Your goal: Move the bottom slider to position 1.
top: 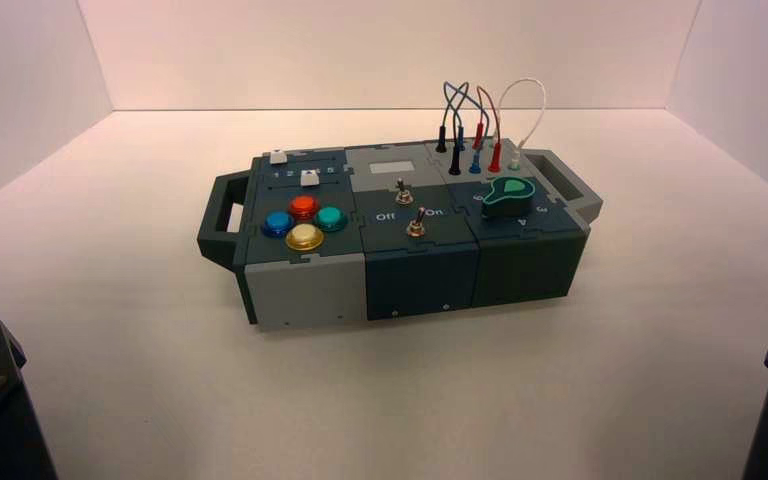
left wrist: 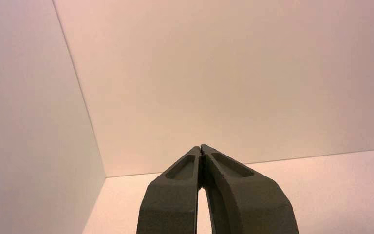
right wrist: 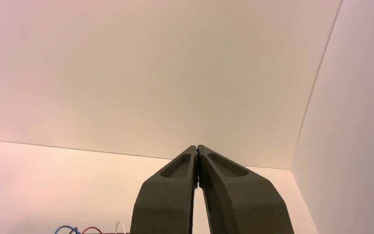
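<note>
The box (top: pixel 400 270) stands mid-table, turned a little. The bottom slider (top: pixel 308 177) is a small white square knob on the box's left rear panel, above the coloured buttons. It sits near the middle of the row of white numerals. Position 1 (top: pixel 278 174) is the first digit at that row's left end. A matching white knob (top: pixel 278 157) sits on the farther track. Both arms are parked far from the box, at the near corners. My left gripper (left wrist: pixel 202 148) is shut on nothing and faces the back wall. My right gripper (right wrist: pixel 196 147) is shut too, holding nothing.
Blue (top: pixel 278 223), red (top: pixel 303 207), teal (top: pixel 330 218) and yellow (top: pixel 304 237) round buttons lie in front of the sliders. Two toggle switches (top: pixel 416 225) stand mid-box. A green knob (top: pixel 509 196) and plugged wires (top: pixel 475 125) are at the right. White walls close in three sides.
</note>
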Motion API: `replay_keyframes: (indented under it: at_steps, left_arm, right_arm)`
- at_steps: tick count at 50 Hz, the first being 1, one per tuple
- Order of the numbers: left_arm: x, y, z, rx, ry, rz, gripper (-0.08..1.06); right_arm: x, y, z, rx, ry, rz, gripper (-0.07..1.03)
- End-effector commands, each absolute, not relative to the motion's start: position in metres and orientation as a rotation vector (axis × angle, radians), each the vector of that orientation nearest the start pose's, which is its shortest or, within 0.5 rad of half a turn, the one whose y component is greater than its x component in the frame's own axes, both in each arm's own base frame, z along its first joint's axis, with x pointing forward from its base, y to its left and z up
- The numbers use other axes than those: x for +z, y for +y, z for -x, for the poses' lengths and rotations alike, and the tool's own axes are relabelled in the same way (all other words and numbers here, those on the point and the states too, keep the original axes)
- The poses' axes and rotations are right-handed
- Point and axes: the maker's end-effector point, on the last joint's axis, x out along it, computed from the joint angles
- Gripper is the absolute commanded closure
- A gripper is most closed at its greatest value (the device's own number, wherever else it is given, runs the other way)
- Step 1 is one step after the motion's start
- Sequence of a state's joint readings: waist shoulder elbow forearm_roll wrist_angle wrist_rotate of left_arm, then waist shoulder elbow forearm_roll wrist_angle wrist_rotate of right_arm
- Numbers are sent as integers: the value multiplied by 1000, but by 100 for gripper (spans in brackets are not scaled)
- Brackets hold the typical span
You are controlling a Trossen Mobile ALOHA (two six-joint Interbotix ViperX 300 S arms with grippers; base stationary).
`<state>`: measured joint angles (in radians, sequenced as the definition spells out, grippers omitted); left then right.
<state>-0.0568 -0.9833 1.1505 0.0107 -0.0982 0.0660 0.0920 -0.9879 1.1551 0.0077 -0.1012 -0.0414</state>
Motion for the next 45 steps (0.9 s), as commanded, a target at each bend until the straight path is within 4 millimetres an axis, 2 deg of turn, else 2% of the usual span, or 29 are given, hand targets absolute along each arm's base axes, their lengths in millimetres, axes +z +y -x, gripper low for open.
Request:
replay_keyframes:
  at_steps: [1,5,21,24,33,41,45]
  left_arm:
    - [282,-15,-261,-61,76,-77,100]
    - [278,-17,-263,-69,96,-74,100]
    - [251,-56,-274,-208,256,-81,100]
    - [243,-73,-273,-267,304,-97,100]
    - [228,-90,-273,-325,381,-117,100]
    - [214,-101,-277,-356,446,-134,100]
    - [208,-106,-279,-367,476,-139,100]
  right_arm:
    - [289,23,-255,92,47,39,98]
    - [289,23,-255,92,47,39,98]
    - [283,24,-258,93,89,39,98]
    - [279,26,-260,100,130,36,98]
    - [266,30,-265,114,237,19,98]
    - [252,55,-269,203,347,37,98]
    - [244,78,-268,281,405,60,98]
